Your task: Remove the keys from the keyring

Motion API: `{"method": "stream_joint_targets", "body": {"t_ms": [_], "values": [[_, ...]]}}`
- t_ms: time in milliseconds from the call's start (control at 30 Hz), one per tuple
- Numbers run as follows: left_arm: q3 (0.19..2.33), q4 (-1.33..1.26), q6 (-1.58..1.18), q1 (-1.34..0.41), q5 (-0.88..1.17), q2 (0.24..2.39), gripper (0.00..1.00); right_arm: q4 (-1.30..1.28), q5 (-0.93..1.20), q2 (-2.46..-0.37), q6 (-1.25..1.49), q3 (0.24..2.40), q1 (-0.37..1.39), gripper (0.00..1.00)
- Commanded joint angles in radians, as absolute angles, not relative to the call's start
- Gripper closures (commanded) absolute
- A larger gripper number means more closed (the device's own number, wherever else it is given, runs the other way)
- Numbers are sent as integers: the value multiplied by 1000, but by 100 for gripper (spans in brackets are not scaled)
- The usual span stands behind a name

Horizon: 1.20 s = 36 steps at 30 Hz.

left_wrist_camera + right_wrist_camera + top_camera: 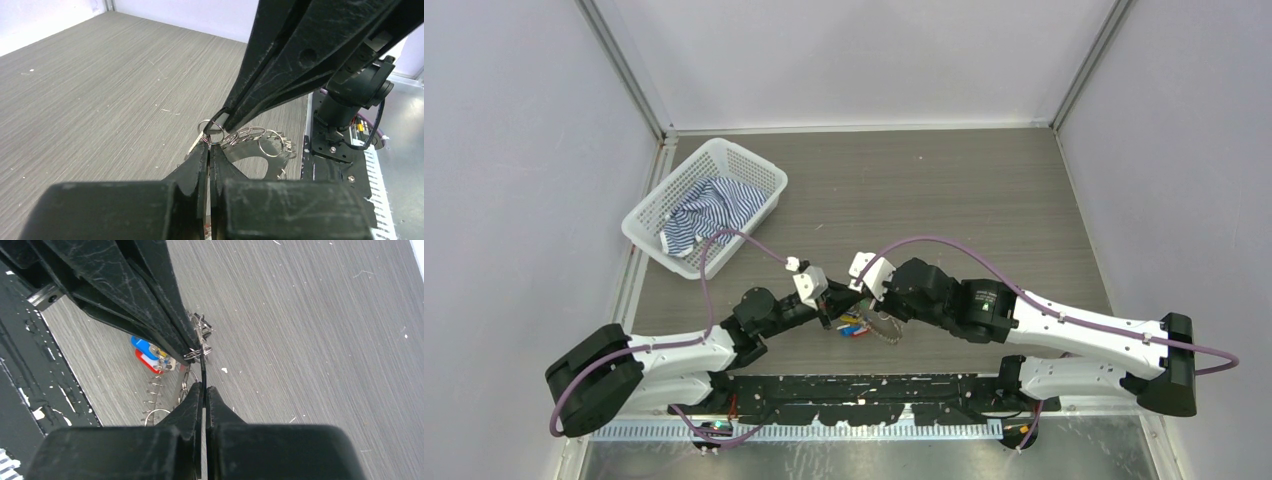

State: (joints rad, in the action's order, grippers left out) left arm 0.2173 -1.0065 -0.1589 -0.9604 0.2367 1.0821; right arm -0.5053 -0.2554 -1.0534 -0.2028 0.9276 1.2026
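Observation:
The keys, with blue, red and green tags, hang bunched in the air from the two grippers. The silvery jagged-rimmed keyring hangs just right of them. In the left wrist view the keyring carries several small split rings. My left gripper is shut on a small split ring with a silver key blade beside it. My right gripper is shut on a thin flat key seen edge-on. Both fingertips meet tip to tip. Blue and red tags show behind.
A white mesh basket with a striped cloth stands at the back left. The black base rail of the arms runs close in front of the keys. Grey walls enclose the table.

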Motion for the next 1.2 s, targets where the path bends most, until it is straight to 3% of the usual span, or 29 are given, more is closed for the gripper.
{"method": "stream_joint_targets", "body": {"t_ms": [0,367,1167], "values": [[245,-985,-85,-972,279,1074,100,-432,-362,-1017,-190,963,1209,99],[281,-800,169,-1102,196,1059,100,-463,-375,-1020,-196,977,1208,99],[265,-747,200,-1157,129,947,100,-485,-477,-1037,-132,928,1193,99]]}}
